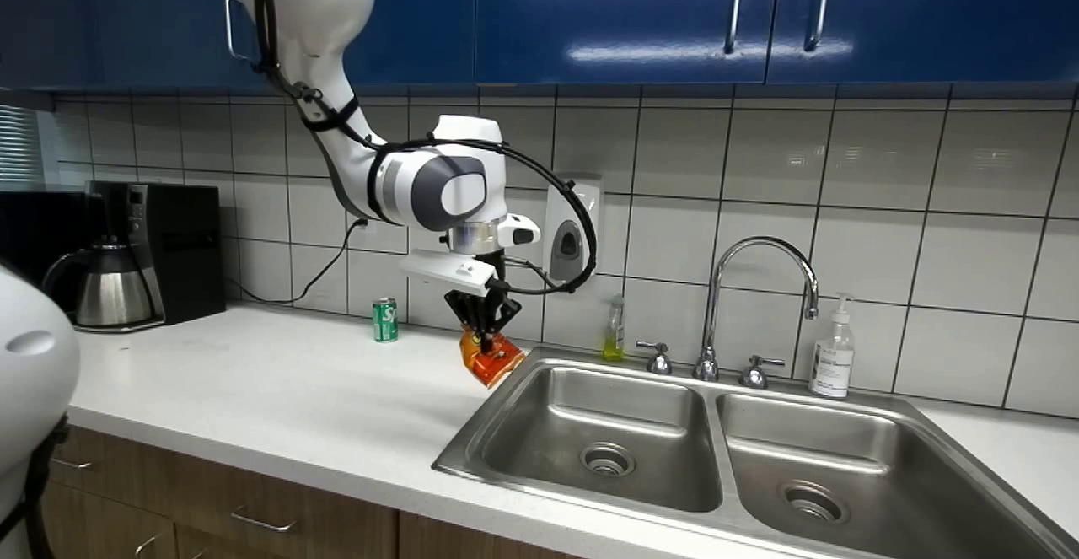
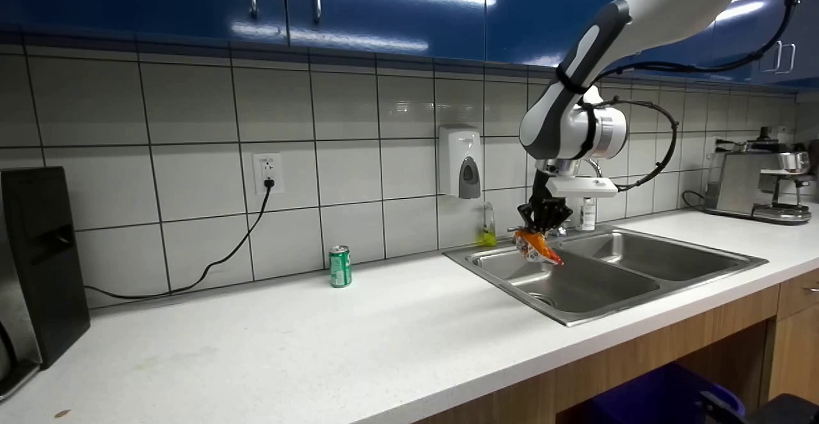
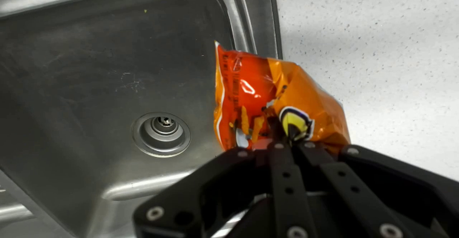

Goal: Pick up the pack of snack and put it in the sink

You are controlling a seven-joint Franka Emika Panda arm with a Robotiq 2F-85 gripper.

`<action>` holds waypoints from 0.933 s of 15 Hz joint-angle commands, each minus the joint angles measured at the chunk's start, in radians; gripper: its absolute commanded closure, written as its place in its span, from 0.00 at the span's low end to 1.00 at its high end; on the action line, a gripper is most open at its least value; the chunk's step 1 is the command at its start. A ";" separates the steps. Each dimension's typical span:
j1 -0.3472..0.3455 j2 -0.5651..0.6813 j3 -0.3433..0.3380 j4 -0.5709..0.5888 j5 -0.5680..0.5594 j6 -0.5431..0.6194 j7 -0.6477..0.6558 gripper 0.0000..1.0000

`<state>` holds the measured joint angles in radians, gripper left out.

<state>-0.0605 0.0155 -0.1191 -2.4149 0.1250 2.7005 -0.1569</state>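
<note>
A: Wrist view first. Where to find the snack packet (image 3: 279, 98)?

B: Pinched in the fingers (image 3: 288, 182), sticking out just past the tips. Squashed at the pinch, and longer from side to side than out in front. Red side toward the sink (image 3: 261, 19), orange side toward the white worktop (image 3: 387, 87).

A: In the right place for a drop, then?

B: Not yet, by the look of it. Half over the sink's edge, half over the worktop. Drain (image 3: 161, 135) on the red side, well apart. Best guess: go that way first, then let go. Drop too soon, and maybe a slide off onto the worktop.

A: Now in an exterior view, at the snack packet (image 1: 497, 367). Anything new?

B: Hanging under the fingers, tipped over, low corner down. Seems just beside the sink here, not over a basin (image 1: 556, 441). Two basins to see; in the wrist view, hardly more than one. How high above the worktop: cannot tell.

A: And in an exterior view, at the snack packet (image 2: 536, 248)?

B: In front of a basin here, so easy to call "in" by mistake. Probably only a trick of the angle. Also the green soda can (image 2: 340, 266), well apart on the worktop. Not to be seen in the wrist view.
</note>
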 commanded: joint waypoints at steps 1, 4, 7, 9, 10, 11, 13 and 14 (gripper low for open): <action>-0.013 0.035 0.014 0.009 0.020 0.047 -0.006 1.00; -0.020 0.089 0.016 0.028 0.030 0.111 -0.011 1.00; -0.032 0.156 0.013 0.052 0.012 0.180 0.001 1.00; -0.048 0.205 0.011 0.075 0.008 0.219 0.006 1.00; -0.060 0.227 0.012 0.089 0.010 0.232 0.006 1.00; -0.071 0.249 0.010 0.102 0.006 0.247 0.009 1.00; -0.093 0.291 0.005 0.131 -0.002 0.266 0.018 1.00; -0.104 0.308 0.003 0.144 -0.003 0.270 0.021 1.00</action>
<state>-0.1244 0.2641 -0.1209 -2.3270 0.1375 2.9464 -0.1569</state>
